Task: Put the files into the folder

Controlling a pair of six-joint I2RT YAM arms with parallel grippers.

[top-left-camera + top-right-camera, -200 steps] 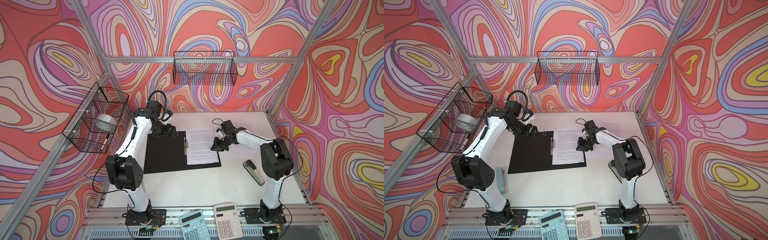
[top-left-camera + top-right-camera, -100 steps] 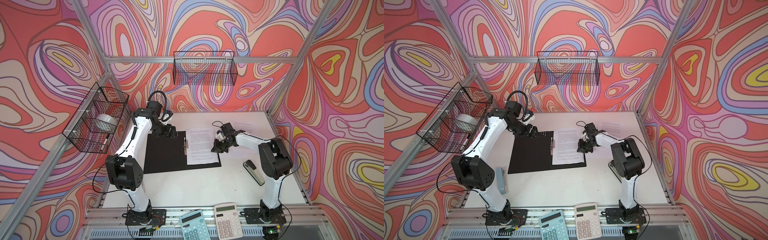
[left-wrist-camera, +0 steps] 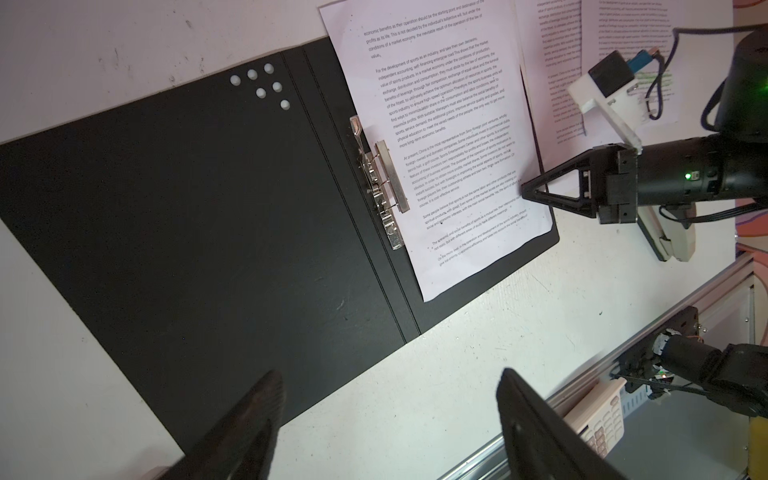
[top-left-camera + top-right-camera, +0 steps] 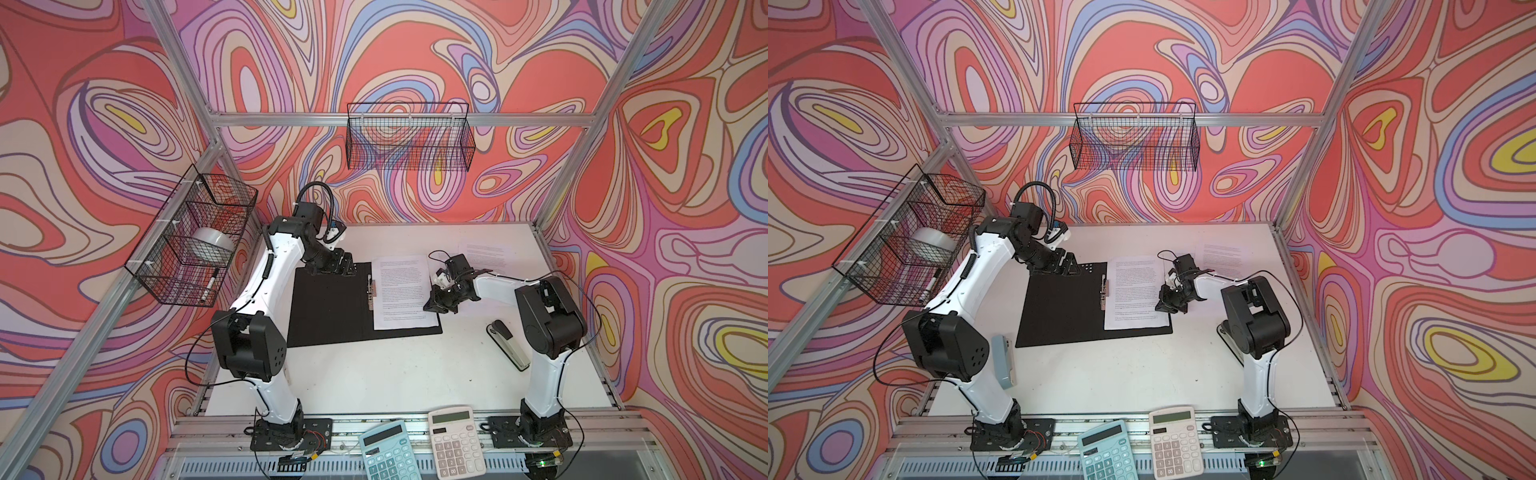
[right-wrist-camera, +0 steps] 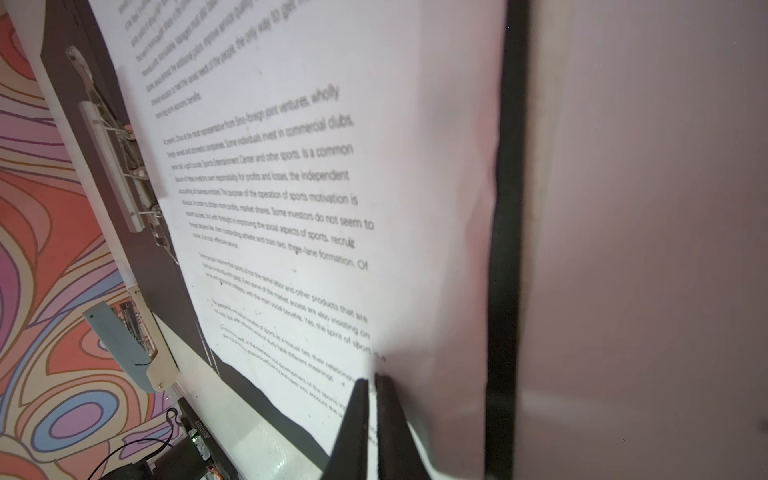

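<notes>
Right pincer (image 3: 524, 189) shut, empty, tips pressing sheet (image 4: 401, 291) onto open folder (image 4: 328, 307) beneath. Left pincer (image 3: 388, 374) wide open, empty, above folder's corner. Step: seating sheet against clip (image 3: 384, 191). Next, likely: fetch other files (image 4: 484, 253) behind right pincer.

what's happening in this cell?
The thin black folder lies open on the white table. One white printed paper sheet rests on its right half beside the metal clip; the shut right end effector touches the sheet's outer edge. The open left end effector hovers over the folder's far edge. More printed sheets lie outside.
</notes>
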